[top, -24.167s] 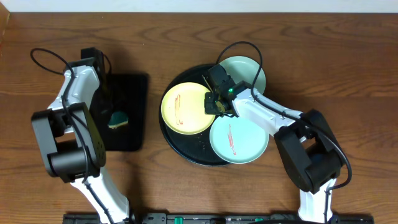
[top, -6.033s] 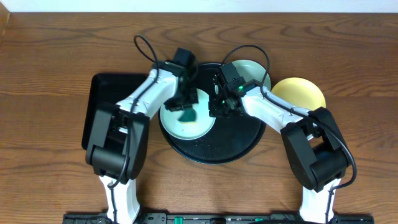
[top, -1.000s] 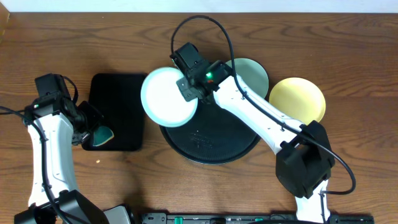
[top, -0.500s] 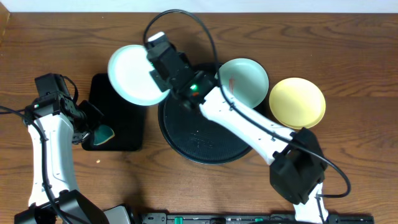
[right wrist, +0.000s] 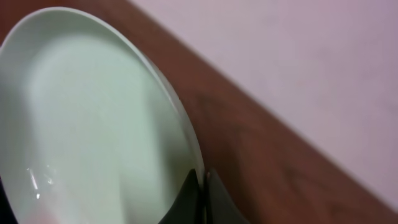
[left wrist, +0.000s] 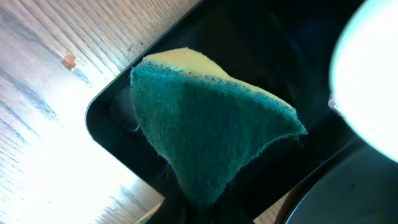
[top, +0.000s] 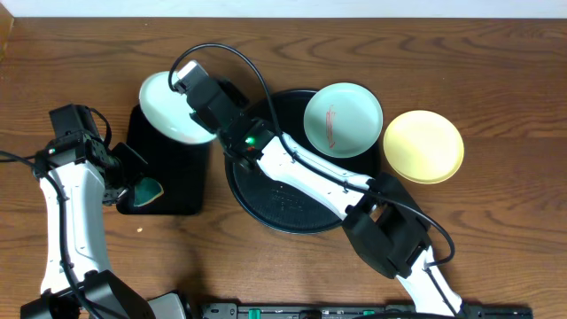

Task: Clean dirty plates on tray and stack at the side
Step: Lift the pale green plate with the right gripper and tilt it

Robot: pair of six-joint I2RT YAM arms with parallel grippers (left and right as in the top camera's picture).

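The right gripper (right wrist: 200, 186) was clamped on the rim of a mint plate (top: 173, 108), its two fingers pressed together on the plate's edge, with the plain pale face of the plate spreading away from the fingertips in the wrist view. From above, this plate sat over the far corner of the rectangular black tray (top: 182, 182); whether it touched that tray could not be told. Back along the right arm from the gripper, close beside it, lay the round black tray (top: 292, 208). A second mint plate with red streaks (top: 343, 120) rested on that tray's far rim. Beyond that, farthest from the gripper, the yellow plate (top: 423, 146) lay on the wooden table (top: 496, 71) just beside the round tray. The left gripper (left wrist: 189, 208) was closed on a green sponge (left wrist: 205, 137), pinching its lower tip, so the sponge fanned out ahead of the fingers with a yellow backing showing along its top edge. Directly beneath the sponge was the rectangular tray, whose rim and a strip of table showed to one side.
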